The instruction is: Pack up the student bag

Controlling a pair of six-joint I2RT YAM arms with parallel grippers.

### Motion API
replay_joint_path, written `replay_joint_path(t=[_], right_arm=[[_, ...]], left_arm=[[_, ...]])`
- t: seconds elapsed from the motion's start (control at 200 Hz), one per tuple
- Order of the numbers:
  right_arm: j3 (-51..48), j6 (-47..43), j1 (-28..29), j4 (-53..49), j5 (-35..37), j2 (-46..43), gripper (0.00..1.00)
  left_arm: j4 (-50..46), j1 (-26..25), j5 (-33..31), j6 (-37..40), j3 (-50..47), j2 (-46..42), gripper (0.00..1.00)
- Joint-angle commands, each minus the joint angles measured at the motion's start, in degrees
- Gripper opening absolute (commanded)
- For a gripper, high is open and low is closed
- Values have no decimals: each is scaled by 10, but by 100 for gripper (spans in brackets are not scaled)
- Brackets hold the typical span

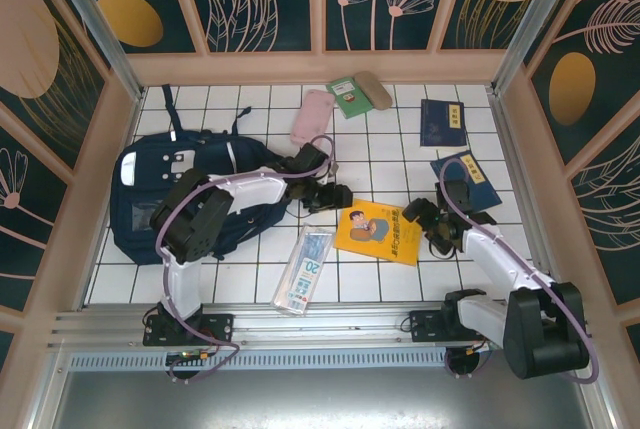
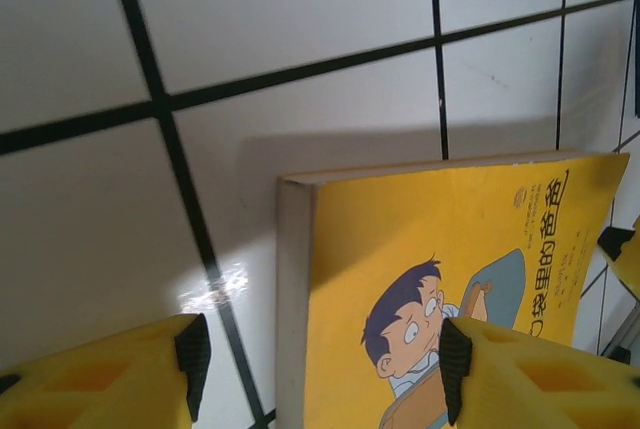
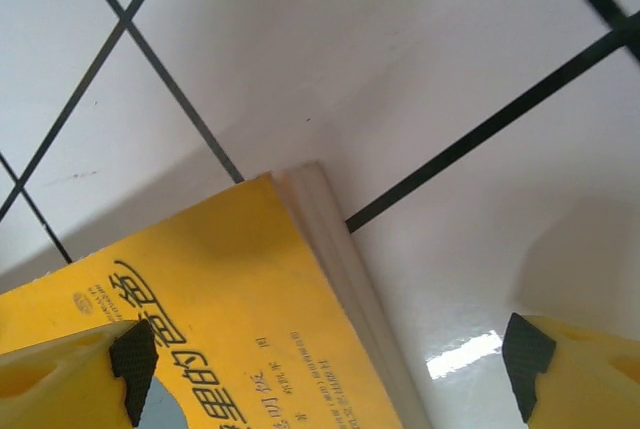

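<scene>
Wide open and empty, the left tool (image 1: pixel 325 195) and right tool (image 1: pixel 425 217) flank the yellow book (image 1: pixel 378 232), with the student bag (image 1: pixel 140 199) lying beyond the left one.

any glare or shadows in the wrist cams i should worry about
Left wrist: small glare patch on the white tiled table beside the yellow book, soft shadow past the book's far edge. Right wrist: similar glare patch right of the book's corner, shadow around it.
</scene>
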Motion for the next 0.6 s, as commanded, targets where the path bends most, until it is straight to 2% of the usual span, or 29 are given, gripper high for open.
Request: replay_joint_path(t=[0.0,0.09,0.29,0.495,0.596], right_arm=[[-3,-21,-3,-3,9,1,89],[-15,-34,4,46,-82,21,87],[-23,-9,33,105,-153,47,84],[-15,18,58,159,-171,69,83],[8,19,70,138,-127,87,84]], left_arm=[[15,-12,29,-9,32,21,64],[17,-13,43,-13,50,37,64],[17,-14,71,-26,98,72,64],[2,-14,76,-23,160,105,64],[-51,-9,36,0,216,127,64]])
